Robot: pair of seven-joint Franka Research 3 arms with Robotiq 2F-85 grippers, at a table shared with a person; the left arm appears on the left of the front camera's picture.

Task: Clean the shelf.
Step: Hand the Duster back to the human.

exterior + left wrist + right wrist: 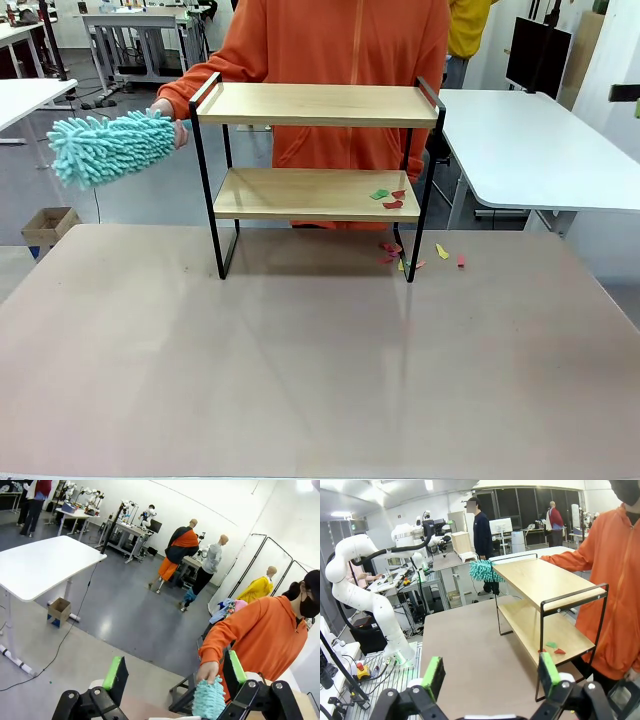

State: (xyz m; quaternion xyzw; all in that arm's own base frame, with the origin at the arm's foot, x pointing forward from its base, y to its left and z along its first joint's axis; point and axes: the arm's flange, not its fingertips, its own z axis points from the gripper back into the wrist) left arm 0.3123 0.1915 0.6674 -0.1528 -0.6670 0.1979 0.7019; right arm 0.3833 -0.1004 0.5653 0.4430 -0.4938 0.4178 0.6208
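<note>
The shelf [315,105] stands at the far side of the brown table [300,360], a two-tier wooden rack on black legs, also seen from the side as the shelf [545,580]. Red and green scraps [388,198] lie on its lower board's right end. More scraps [405,255] lie on the table by its right legs. A person in orange holds a teal fluffy duster [110,147] left of the top board, duster [209,700]. My left gripper [172,672] is open and holds nothing. My right gripper [490,672] is open too, well short of the shelf.
The person [340,60] stands right behind the shelf. White tables [530,145] flank the far side at right and left. A cardboard box [48,225] sits on the floor at left. The near table surface is bare brown board.
</note>
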